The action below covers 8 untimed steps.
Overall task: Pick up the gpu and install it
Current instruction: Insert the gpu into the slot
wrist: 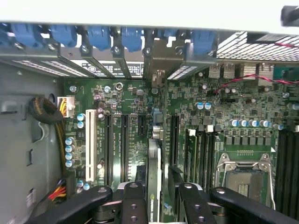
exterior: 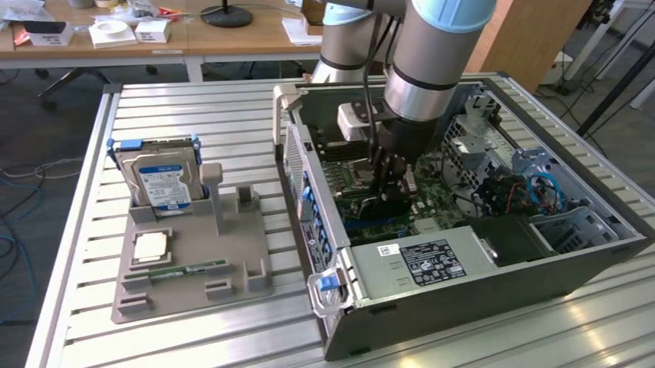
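Gpu edge-on, standing between part-open claw fingers over motherboard; lower edge hidden, seating apparently unclear.

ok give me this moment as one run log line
gripper: part open around gpu | gpu: standing on edge, at motherboard slots | place: inside computer case | hard drive: in holder

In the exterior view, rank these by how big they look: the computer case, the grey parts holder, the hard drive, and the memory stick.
1. computer case, clearly largest.
2. grey parts holder.
3. hard drive, standing upright in the holder.
4. memory stick, a thin strip lying on the holder, smallest.
All sit at similar distance, so the order looks dependable.
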Motion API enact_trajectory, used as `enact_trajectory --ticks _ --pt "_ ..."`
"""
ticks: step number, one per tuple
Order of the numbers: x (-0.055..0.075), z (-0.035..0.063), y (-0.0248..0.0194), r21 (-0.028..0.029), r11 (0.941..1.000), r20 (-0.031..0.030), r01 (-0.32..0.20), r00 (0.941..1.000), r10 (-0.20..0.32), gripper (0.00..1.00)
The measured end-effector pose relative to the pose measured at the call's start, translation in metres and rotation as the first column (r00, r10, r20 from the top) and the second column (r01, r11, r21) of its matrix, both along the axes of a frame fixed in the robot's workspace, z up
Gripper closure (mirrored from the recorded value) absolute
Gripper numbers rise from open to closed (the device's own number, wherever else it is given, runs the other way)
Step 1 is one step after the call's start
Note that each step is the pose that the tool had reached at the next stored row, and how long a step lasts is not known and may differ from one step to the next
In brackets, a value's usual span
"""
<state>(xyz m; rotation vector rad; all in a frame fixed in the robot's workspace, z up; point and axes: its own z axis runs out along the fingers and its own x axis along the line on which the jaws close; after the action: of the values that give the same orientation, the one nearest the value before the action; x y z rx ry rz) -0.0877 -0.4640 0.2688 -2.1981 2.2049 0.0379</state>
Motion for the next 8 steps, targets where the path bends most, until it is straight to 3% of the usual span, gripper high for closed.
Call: enact_trajectory --ticks 8 --pt "0.000 0.0158 0.0000 0.0000 1.0000 0.0000 0.000 1.0000 0.000 0.67"
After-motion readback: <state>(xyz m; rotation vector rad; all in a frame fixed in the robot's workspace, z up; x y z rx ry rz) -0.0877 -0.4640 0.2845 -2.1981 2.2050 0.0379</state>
